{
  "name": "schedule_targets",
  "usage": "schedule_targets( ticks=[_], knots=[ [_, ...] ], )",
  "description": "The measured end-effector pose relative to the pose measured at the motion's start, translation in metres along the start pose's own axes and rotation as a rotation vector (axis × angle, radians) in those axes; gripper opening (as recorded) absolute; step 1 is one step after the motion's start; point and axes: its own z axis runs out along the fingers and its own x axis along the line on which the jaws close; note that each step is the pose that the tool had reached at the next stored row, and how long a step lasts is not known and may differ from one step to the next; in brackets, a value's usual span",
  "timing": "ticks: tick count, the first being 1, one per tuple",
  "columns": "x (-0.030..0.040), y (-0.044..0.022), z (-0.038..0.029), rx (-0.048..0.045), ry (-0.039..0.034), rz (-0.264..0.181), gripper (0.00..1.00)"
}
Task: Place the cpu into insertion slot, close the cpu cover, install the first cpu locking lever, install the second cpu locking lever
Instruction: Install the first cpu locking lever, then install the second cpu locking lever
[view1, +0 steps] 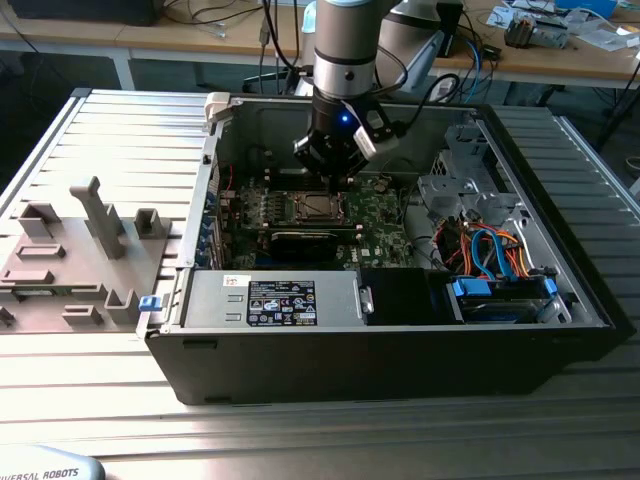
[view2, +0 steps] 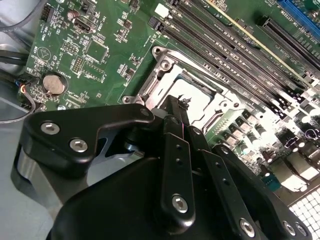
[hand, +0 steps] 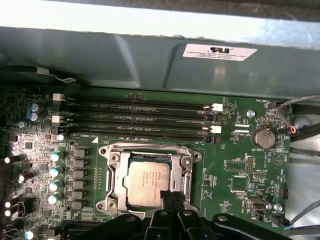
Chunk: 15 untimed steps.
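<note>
The cpu (hand: 148, 183) sits seated in the insertion slot (hand: 116, 165), the cpu cover (hand: 186, 171) framing it. The gripper (hand: 172, 196), fingers pressed together, touches the chip's five o'clock corner, seemingly to press there.

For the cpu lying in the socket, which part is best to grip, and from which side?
Judging by its pose, the cpu lies flat inside the cpu cover frame, so only its metal top is free. Probably come straight from above and take two opposite edges; the pincer hangs at one edge.
</note>
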Motion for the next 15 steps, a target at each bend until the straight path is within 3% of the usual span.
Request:
schedule_targets(
  ticks=[8,15],
  knots=[
    [-0.0002,-0.0001,-0.0068,0.0026,0.0002,0.0,0.11],
    [-0.0002,-0.0001,-0.0078,0.0028,0.0002,0.0,0.11]
  ],
)
